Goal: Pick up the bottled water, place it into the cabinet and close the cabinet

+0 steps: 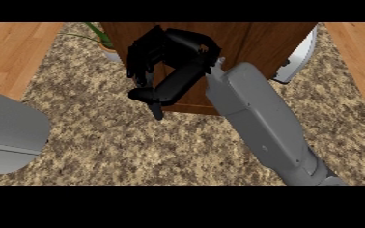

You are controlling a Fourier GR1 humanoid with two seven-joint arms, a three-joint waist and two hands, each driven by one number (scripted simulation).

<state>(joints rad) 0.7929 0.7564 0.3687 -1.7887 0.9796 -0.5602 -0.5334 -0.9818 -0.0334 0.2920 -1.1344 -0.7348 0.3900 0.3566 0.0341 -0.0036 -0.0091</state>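
Right hand [167, 60], matte black, is hanging over the front of the cabinet [242, 41] at the far centre of the counter [114, 140]. Its fingers [139, 67] are curling downward; the thumb [153, 101] is pointing toward the near side. Whether anything sits inside the curl cannot be told: the hand is hiding that spot. No bottle is showing anywhere in view, so its place cannot be told.

Right forearm [264, 121] is running from the near right corner diagonally up to the hand: smooth grey shell, boxy with rounded edges.

Cabinet is showing as a dark reddish-brown wood panel with vertical grain, flat-faced.

Counter is speckled granite, mottled tan, brown and grey.

A white rounded object [299, 55] is sitting just beside the cabinet's right edge; what it is cannot be told. Thin green leaves [100, 36] are showing at the cabinet's left. A grey curved shape [18, 135] is entering at the left edge.
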